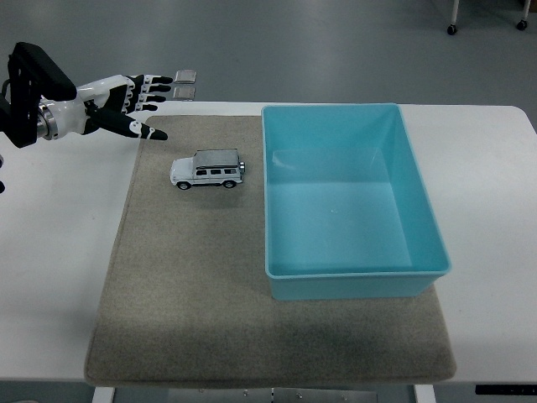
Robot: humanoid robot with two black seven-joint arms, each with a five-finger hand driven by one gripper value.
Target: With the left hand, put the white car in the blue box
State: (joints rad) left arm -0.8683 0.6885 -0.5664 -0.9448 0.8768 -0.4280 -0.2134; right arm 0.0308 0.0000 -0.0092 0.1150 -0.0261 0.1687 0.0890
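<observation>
A small white toy car (207, 170) stands on a grey-brown mat (210, 285), its side toward me, just left of the blue box (351, 201). The blue box is an open, empty rectangular tub on the right part of the mat. My left hand (134, 102) reaches in from the left edge, above the table's far left, fingers spread and empty. Its fingertips (158, 134) are up and to the left of the car, apart from it. The right arm is not visible.
The white table (50, 252) extends around the mat on both sides. Two small grey squares (185, 83) lie on the floor beyond the table's far edge. Chair casters (451, 28) show at the top right.
</observation>
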